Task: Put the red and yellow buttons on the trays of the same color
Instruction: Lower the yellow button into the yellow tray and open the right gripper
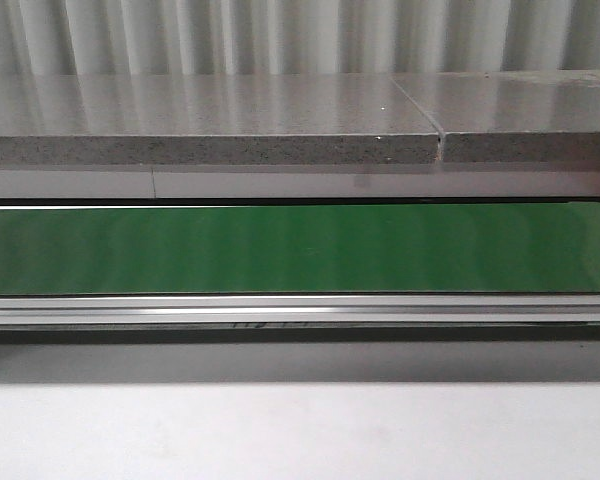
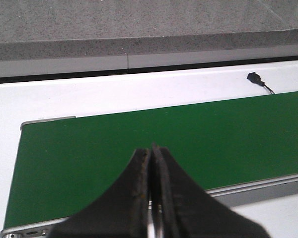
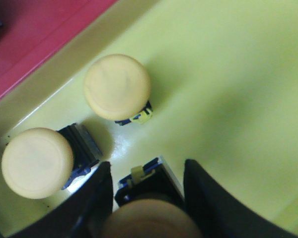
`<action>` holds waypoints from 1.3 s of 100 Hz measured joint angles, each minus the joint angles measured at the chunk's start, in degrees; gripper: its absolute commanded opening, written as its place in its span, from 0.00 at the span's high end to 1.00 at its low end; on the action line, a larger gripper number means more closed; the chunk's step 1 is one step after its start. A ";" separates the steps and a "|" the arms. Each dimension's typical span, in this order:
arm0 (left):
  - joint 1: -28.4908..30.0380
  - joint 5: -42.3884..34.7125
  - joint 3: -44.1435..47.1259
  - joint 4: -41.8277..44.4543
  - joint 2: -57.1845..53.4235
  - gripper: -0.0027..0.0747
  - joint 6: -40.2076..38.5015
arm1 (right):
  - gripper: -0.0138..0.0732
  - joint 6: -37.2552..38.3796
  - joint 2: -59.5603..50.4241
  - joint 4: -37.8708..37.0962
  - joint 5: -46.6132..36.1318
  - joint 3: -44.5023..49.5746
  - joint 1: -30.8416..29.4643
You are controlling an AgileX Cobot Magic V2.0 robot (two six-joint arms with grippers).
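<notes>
Right gripper (image 3: 149, 198), jaws parted around a third yellow button (image 3: 151, 220) low in frame over the yellow tray (image 3: 238, 74), beside two buttons (image 3: 117, 87) (image 3: 37, 162) there, likely sorting by colour; left gripper (image 2: 150, 163) closed, empty, idle over green belt (image 2: 188, 139).

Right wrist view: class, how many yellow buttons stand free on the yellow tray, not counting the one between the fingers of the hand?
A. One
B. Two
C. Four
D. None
B: two yellow buttons, one and another, stand on the yellow tray beside each other, while a third button sits between the fingers of the right hand.
</notes>
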 measured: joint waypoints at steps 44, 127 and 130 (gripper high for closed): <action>0.00 0.00 0.00 0.00 0.00 0.99 0.00 | 0.76 0.12 7.51 -0.79 -1.19 0.00 -1.19; 0.00 0.00 0.00 0.00 0.00 0.99 0.00 | 0.27 0.12 3.09 -0.79 -1.55 0.00 -1.19; 0.00 0.00 0.00 0.00 0.00 0.99 0.00 | 0.27 0.12 2.09 -0.79 -1.55 0.00 -1.19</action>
